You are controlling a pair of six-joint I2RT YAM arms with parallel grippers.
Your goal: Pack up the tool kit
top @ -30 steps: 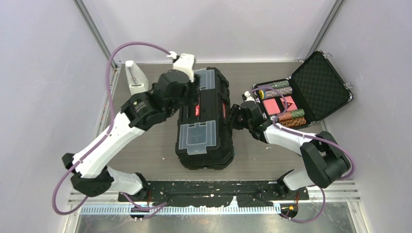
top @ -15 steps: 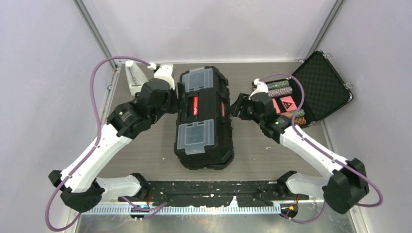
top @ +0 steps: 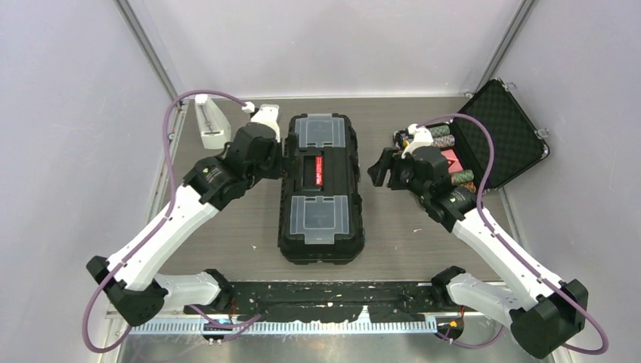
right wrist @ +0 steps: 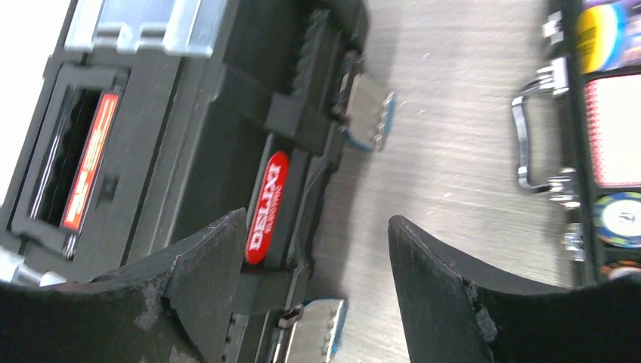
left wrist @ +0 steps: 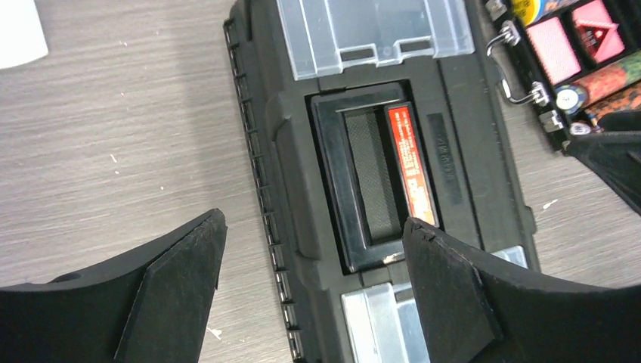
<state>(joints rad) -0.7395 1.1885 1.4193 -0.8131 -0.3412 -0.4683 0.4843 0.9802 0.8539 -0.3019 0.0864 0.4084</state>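
Observation:
The tool kit's black toolbox (top: 320, 189) lies in the middle of the table with its lid down. Its two clear compartments (top: 319, 130) face up, with the red-labelled handle (top: 320, 168) between them. My left gripper (top: 283, 155) hovers open over the box's left edge. In the left wrist view its fingers (left wrist: 189, 265) straddle that edge (left wrist: 314, 227) near the handle (left wrist: 374, 181) without touching it. My right gripper (top: 378, 170) stands open just off the right side. In the right wrist view (right wrist: 317, 227) two blue-edged latches (right wrist: 370, 113) stick out from the box wall (right wrist: 204, 128).
A smaller foam-lined case (top: 469, 147) with poker chips stands open at the back right, close behind my right wrist. Its handle and clasps (right wrist: 540, 144) face the toolbox. A white object (top: 209, 121) sits at the back left corner. Walls close in the table.
The toolbox top, skewed and tilted a second ago, now lies flat and square. Both grippers have opened wider and drawn back from the box's sides.

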